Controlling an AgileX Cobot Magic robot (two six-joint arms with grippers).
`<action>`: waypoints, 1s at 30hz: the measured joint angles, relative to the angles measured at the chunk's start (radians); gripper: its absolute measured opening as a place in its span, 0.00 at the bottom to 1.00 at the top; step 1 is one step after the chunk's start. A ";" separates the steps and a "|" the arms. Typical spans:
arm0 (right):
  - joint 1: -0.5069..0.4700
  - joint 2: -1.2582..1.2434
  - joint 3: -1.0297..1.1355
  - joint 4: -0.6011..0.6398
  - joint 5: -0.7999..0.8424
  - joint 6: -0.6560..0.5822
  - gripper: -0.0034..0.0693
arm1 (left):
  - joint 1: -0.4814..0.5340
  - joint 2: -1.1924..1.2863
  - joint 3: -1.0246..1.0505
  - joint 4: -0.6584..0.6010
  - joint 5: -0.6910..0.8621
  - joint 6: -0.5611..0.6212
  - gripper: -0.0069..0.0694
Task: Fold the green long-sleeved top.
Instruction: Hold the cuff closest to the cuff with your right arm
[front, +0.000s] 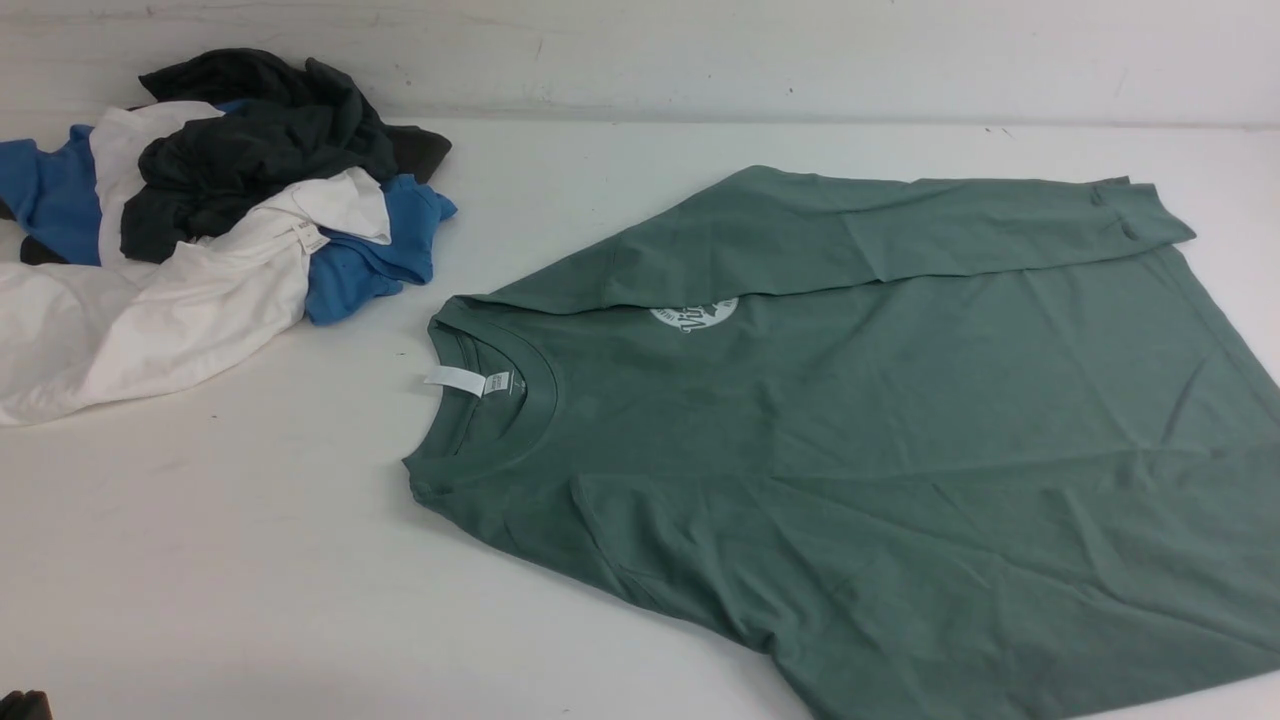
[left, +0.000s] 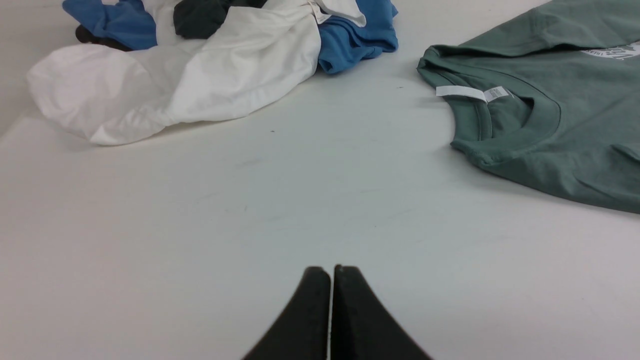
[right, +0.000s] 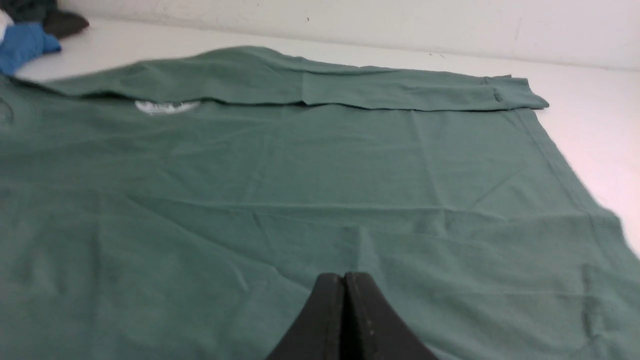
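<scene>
Left gripper (left: 331, 272) and right gripper (right: 345, 277) are both clenched, holding nothing.
You see the left one over the white table (left: 200, 225); the right one is over the green long-sleeved top (front: 900, 430), which lies spread in the right half of the front view, one sleeve folded across.

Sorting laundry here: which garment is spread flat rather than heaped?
The green top, spread flat alone on the table; the white garment, blue garment and dark garment lie crumpled in one heap.
</scene>
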 joint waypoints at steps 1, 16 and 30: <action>0.000 0.000 0.000 0.091 -0.024 0.054 0.03 | 0.000 0.000 0.000 0.000 0.000 0.000 0.09; 0.000 0.000 -0.008 0.814 -0.263 0.169 0.03 | 0.000 0.000 0.000 0.000 0.000 0.000 0.09; -0.015 0.702 -0.590 0.595 0.101 -0.288 0.03 | 0.000 0.000 0.000 0.000 0.000 0.000 0.09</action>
